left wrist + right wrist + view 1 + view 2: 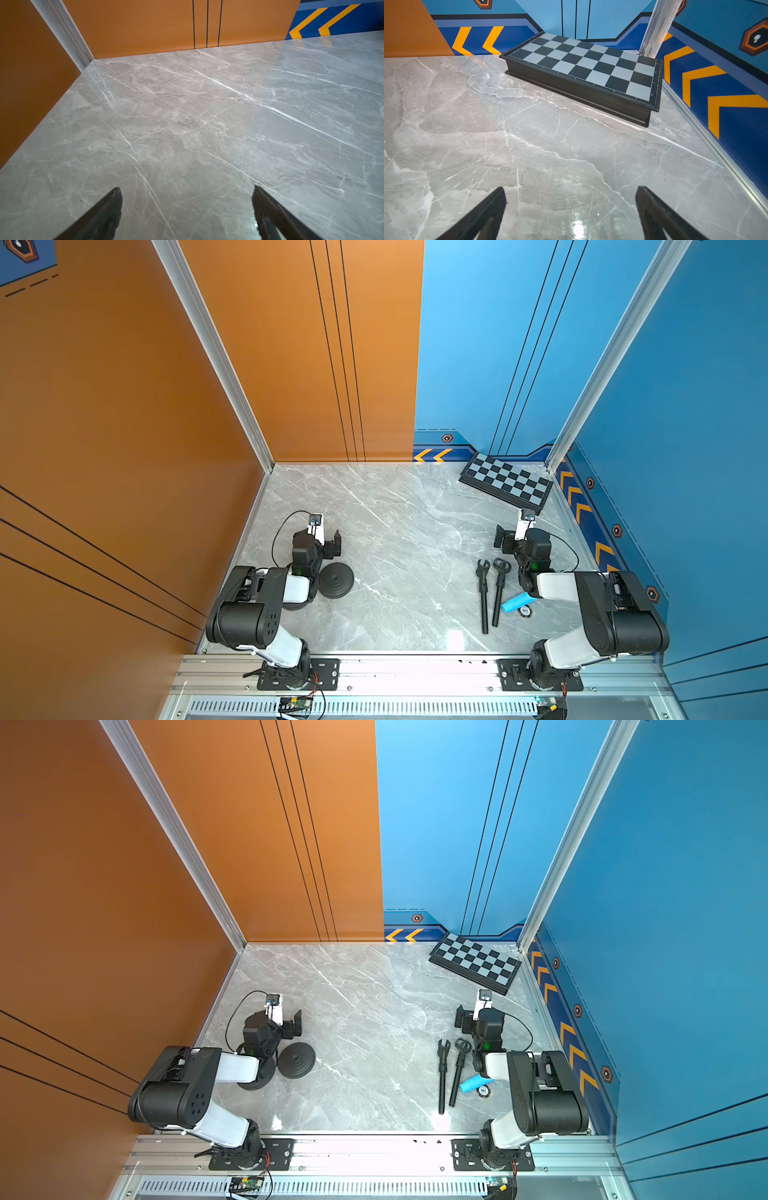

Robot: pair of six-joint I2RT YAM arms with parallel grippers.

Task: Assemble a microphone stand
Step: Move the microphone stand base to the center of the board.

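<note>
A round black stand base (336, 580) (296, 1060) lies on the marble table (395, 531), just right of my left arm. Two black poles with clip heads (483, 597) (498, 591) lie side by side near my right arm, and both top views show them (442, 1077) (457, 1073). My left gripper (328, 545) (187, 189) hangs open a little behind the base, with only bare marble between its fingers. My right gripper (504, 541) (570, 188) is open too, behind the poles' clip ends, holding nothing.
A folded chessboard (507, 483) (583, 64) lies at the back right corner. A light blue cylinder (515, 603) and a small round chip (525, 611) rest beside the poles. A dark round shape (296, 603) shows under my left arm. Walls enclose three sides.
</note>
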